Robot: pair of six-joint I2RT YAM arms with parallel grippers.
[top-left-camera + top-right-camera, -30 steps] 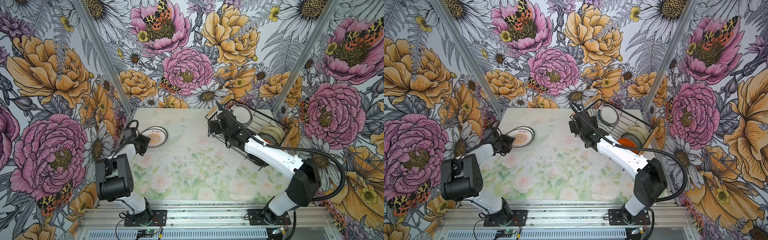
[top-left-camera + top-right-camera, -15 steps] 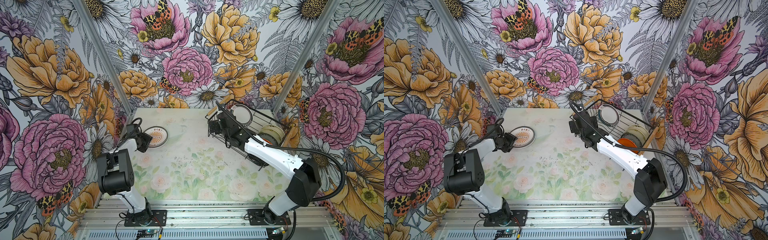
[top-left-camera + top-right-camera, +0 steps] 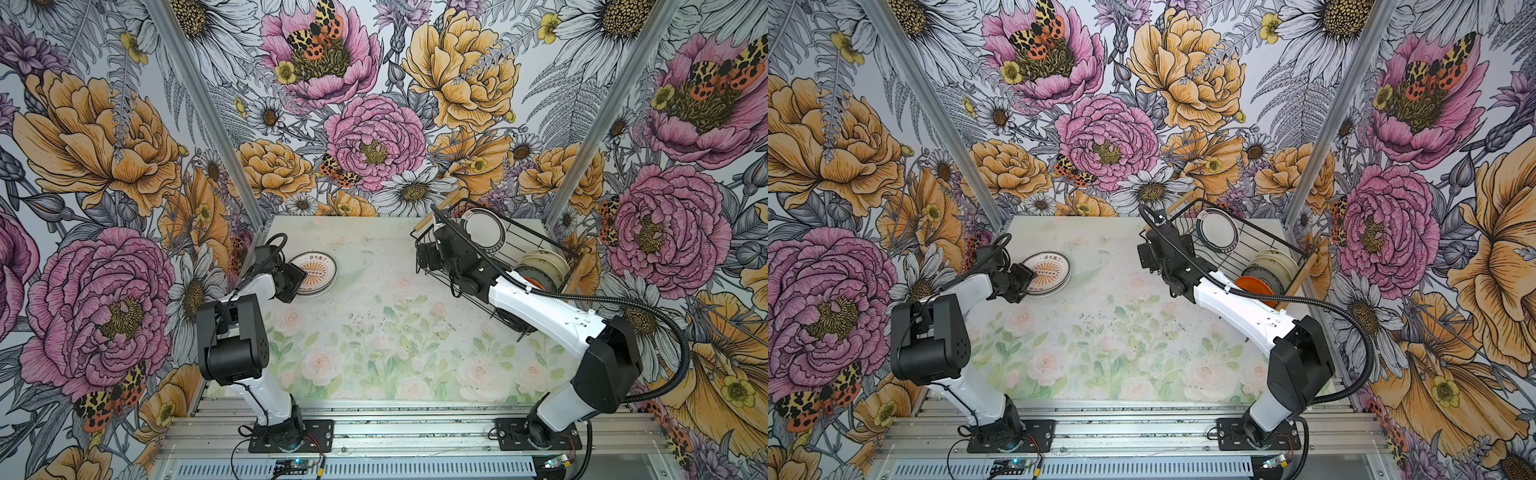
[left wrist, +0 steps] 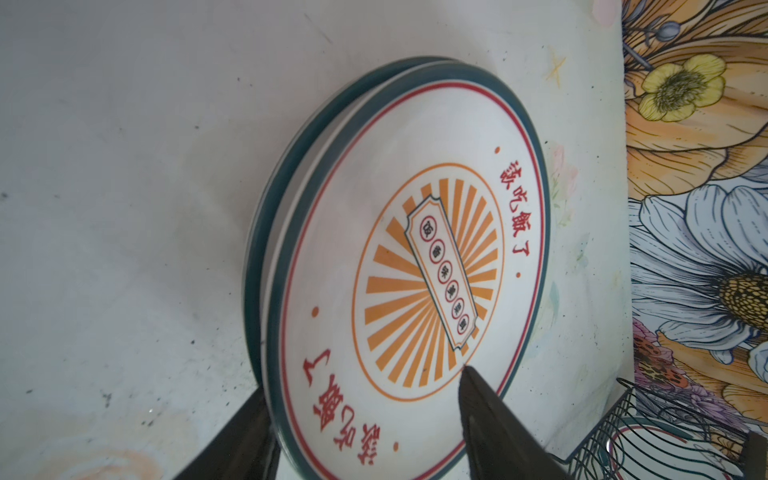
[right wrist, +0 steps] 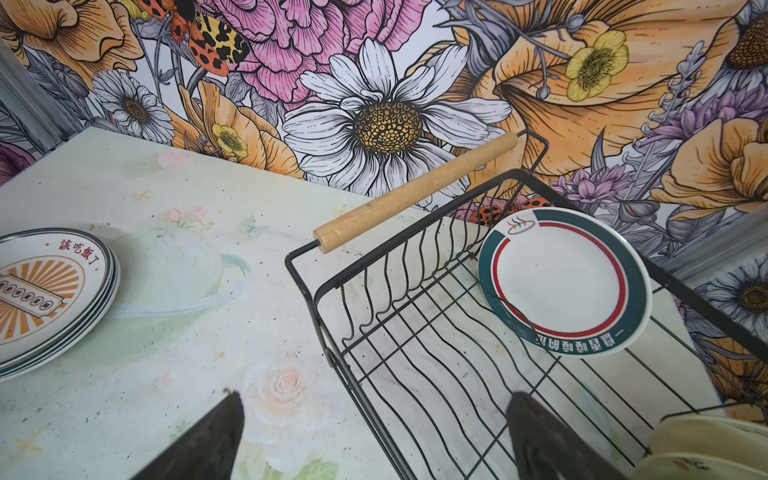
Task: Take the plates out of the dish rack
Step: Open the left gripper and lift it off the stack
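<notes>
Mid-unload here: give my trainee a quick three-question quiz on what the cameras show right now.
1. Short answer: which plate stands alone at the far end of the dish rack?
2. True or false: the right gripper is shut on a plate.
3. Where is the sunburst plate stack? A) in the dish rack B) flat on the table, at the left gripper C) held by the right gripper

Key
1. The white plate with a teal rim and red ring.
2. False: it hangs open over the rack's near corner.
3. B
</notes>
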